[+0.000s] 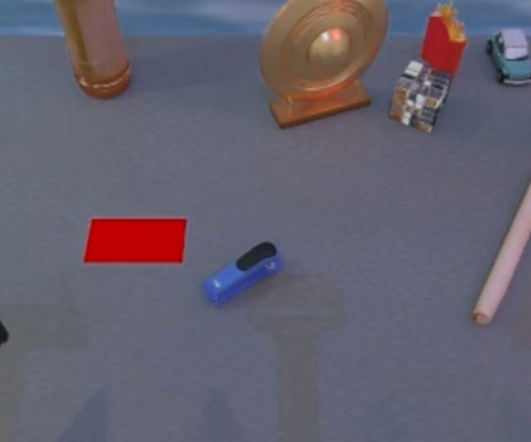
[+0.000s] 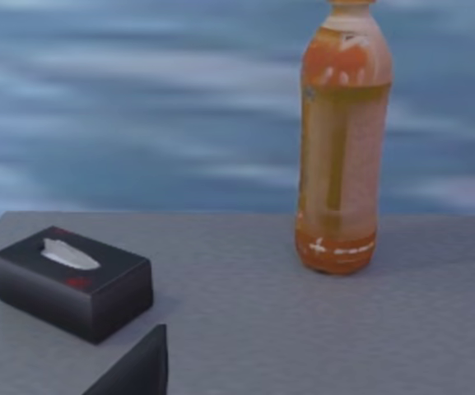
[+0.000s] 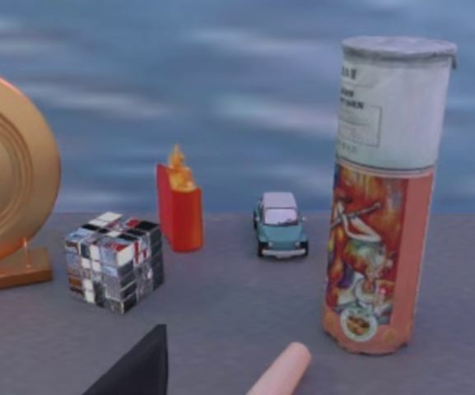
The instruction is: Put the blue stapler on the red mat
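The blue stapler (image 1: 243,273) lies on the desk (image 1: 357,230) beside the red mat (image 1: 135,240), untouched, and I cannot tell either claw's state.

The mat (image 1: 135,240) lies left of centre; the stapler (image 1: 242,273) sits just right of it, slightly nearer, apart. Bottle (image 1: 93,46), disc (image 1: 323,51), cube (image 1: 421,95) line the far edge; a roller (image 1: 514,241) lies right.

Orange drink bottle (image 1: 93,46), gold disc trophy (image 1: 320,57), mirrored cube (image 1: 421,95), fries box (image 1: 444,40), toy car (image 1: 511,55), rolling pin (image 1: 514,241), tissue box (image 2: 72,281), snack canister (image 3: 383,193)
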Tool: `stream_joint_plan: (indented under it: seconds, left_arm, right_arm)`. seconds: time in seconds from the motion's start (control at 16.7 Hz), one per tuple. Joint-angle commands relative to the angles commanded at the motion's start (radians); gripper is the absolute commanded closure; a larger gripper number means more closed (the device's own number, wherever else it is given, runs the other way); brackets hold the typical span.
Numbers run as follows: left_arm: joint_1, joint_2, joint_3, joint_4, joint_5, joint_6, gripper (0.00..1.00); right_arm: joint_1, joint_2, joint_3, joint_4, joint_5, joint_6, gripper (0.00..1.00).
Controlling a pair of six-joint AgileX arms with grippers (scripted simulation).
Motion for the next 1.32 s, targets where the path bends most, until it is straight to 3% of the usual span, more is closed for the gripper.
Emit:
stream_joint_plan:
  seconds: [0.3,0.54,1.32]
  left_arm:
    - [-0.025,0.060,0.061,-0.045,0.002,0.011,0.00]
    - [-0.103,0.288,0.287,-0.197,0.004,0.050,0.00]
    - [-0.470,1.654,1.390,-0.988,0.000,0.244,0.00]
  right_arm:
    - [0.000,0.000,0.000,0.000,0.000,0.000,0.00]
    - [0.000,0.000,0.000,0.000,0.000,0.000,0.00]
    - [0.000,0.000,0.000,0.000,0.000,0.000,0.00]
